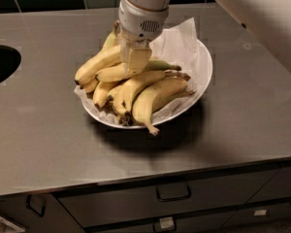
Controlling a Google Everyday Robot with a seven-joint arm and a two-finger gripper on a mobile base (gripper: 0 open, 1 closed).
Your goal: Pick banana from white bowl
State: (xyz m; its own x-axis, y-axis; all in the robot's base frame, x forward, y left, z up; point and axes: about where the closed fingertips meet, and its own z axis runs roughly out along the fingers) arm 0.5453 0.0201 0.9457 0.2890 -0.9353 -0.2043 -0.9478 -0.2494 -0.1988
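Note:
The white bowl (206, 76) is wide and shallow, lined with crumpled white paper (177, 41), and stands mid-counter holding a pile of several yellow bananas. My gripper (136, 61) comes straight down from above onto the top of the pile. It sits on a long, gently curved yellow banana (111, 74) that has a dark tip at the left and a faintly green stem end at the right. The gripper's body hides the middle of that banana and the bananas behind it. Other bananas lie lower, toward the bowl's front rim.
The bowl stands on a grey steel counter (247, 115). A dark round sink opening (0, 64) is at the left edge. Drawers with handles (173, 193) run below the front edge. A dark tiled wall is behind. My white arm (262, 18) crosses the upper right.

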